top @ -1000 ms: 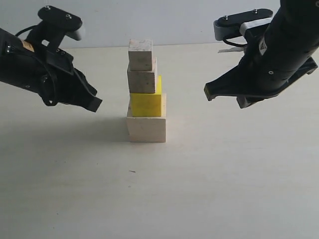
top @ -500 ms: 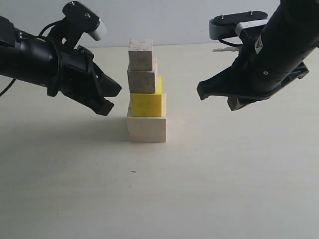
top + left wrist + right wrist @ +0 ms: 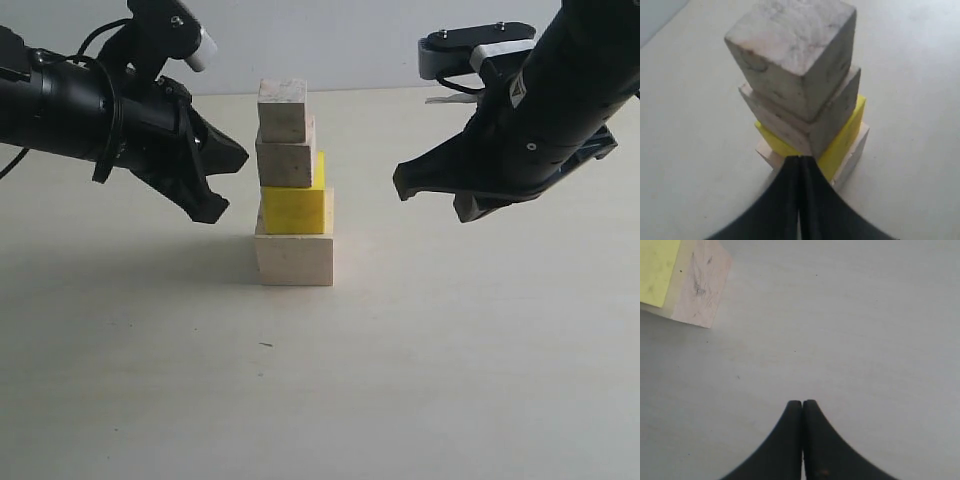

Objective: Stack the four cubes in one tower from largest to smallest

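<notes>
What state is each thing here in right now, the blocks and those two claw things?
Largest pale cube: on the table, carrying the other three.
Yellow cube: resting on the largest one.
Medium pale cube: resting on the yellow one.
Smallest pale cube: on top, upright.
Left gripper: shut, empty, close to the cubes.
Right gripper: shut, empty, apart from the cubes.

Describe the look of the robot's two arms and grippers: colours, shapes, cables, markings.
The left arm and right arm are matte black and tubular. The left gripper and right gripper end in slim black curved fingers tapering to a point. White-and-grey housings top the wrists; a thin black cable loops behind the left one.
</notes>
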Controlling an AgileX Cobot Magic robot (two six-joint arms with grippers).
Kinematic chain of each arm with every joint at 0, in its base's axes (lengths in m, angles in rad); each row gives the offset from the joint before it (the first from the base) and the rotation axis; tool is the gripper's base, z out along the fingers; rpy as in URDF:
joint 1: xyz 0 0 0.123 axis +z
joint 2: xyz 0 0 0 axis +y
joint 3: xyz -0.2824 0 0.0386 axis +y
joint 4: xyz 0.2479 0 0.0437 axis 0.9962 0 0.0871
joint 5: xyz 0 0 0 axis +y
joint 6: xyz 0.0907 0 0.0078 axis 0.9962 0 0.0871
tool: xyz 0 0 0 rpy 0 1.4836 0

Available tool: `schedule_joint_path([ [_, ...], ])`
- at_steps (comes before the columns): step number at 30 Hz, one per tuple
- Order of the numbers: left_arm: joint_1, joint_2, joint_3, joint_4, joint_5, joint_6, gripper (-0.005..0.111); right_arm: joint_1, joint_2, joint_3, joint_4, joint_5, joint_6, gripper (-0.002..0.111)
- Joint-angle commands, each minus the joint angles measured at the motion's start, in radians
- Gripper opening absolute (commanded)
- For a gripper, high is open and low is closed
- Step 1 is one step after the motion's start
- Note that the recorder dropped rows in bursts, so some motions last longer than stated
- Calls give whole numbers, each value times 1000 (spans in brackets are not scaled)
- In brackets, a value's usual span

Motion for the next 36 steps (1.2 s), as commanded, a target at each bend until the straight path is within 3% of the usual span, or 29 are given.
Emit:
schedule_joint_path([
  [1, 4, 22, -9, -47, -13, 66, 0, -4, -6, 5, 9, -14, -16, 0],
  [36, 4, 86, -47, -100, -10, 105, 0, -4, -6, 5, 18, -19, -31, 0],
])
